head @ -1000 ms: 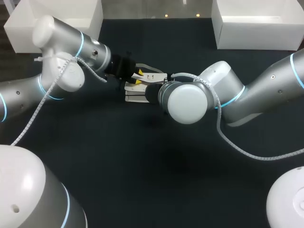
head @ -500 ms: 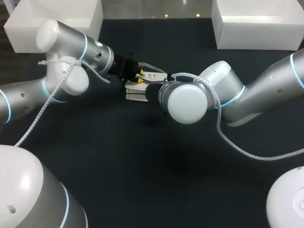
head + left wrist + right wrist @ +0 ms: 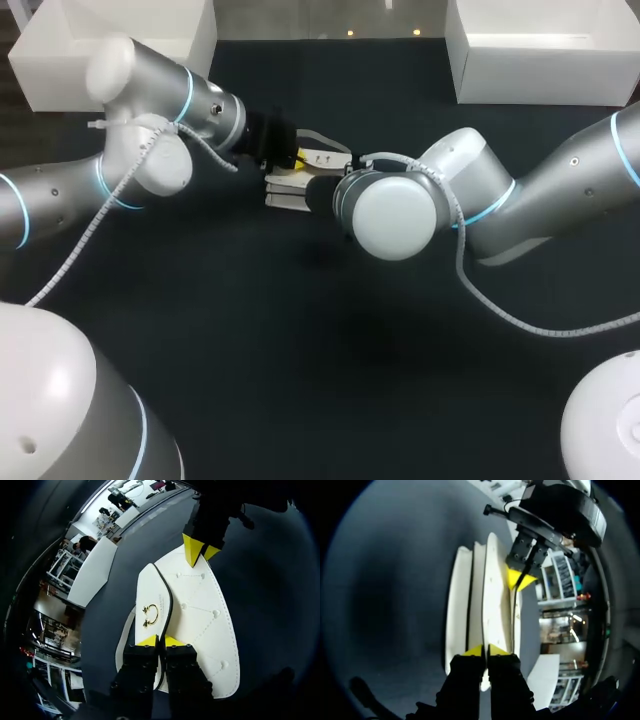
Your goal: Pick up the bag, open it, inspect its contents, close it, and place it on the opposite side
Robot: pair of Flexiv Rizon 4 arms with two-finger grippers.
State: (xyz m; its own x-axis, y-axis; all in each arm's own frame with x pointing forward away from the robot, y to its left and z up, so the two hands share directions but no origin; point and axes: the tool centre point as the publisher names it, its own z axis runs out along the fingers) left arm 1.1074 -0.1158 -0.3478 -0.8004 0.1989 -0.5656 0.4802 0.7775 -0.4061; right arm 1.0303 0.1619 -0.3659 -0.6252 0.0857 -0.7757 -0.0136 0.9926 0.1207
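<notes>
Left hand point(image 3: 161, 641): yellow fingertips drawn almost together, with the dark-edged rim of the flap of the white bag point(image 3: 205, 615) pinched between them; a gold clasp point(image 3: 150, 615) is seen on the flap just ahead of the fingertips. Right hand point(image 3: 486, 651): fingertips likewise nearly closed, with a thin white panel at the opposite end of the bag clamped between them. The two hands are set facing each other, with the bag gripped from both ends; in each wrist view the other hand's yellow tips are seen at the far end of the bag. The bag is located over the middle of the dark worktop point(image 3: 300, 330), towards its far side; whether it is rested on the worktop or held clear of it cannot be told.
</notes>
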